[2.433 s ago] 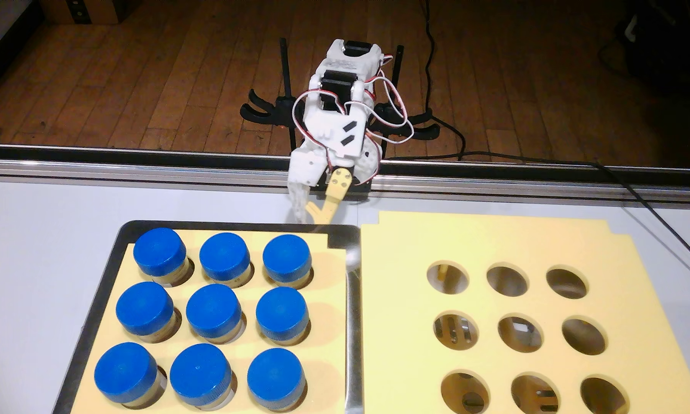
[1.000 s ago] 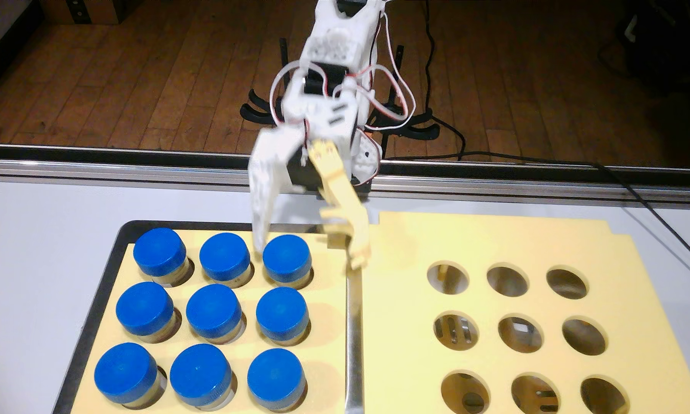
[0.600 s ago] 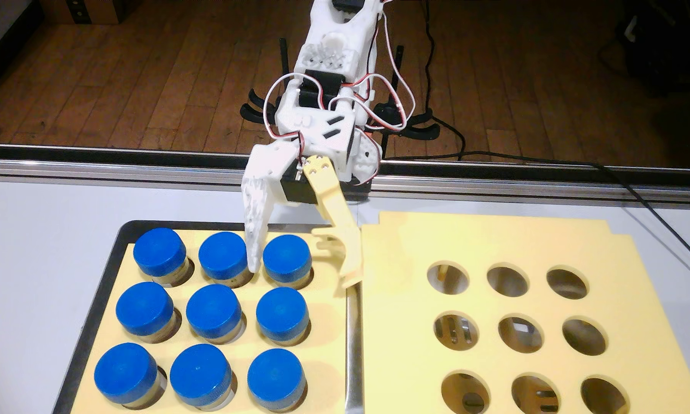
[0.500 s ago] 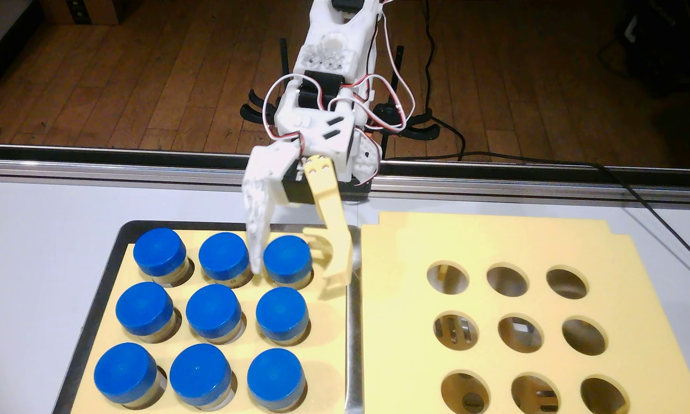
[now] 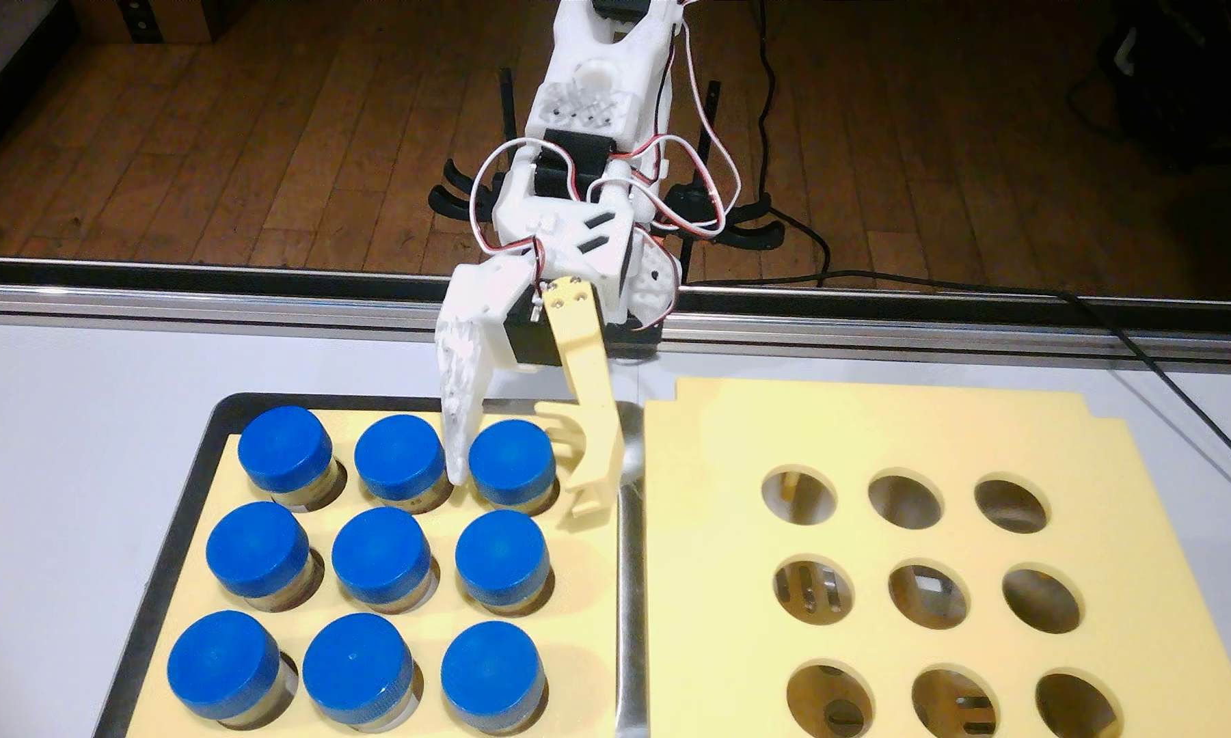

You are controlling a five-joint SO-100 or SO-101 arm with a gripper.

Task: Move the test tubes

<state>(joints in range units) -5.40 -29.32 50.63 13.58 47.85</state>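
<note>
The white-and-yellow two-finger gripper (image 5: 516, 497) stood with jaws apart, straddling the upright blue-capped clear vial (image 5: 511, 461) at the back-right corner of the filled yellow foam rack (image 5: 584, 589).

I have one fixed view only: it sits high on the side of the metal tray (image 5: 630, 603) opposite the arm's base (image 5: 641, 298), close in, tilted down and facing the base, with wooden floor (image 5: 243, 142) beyond it.
</note>
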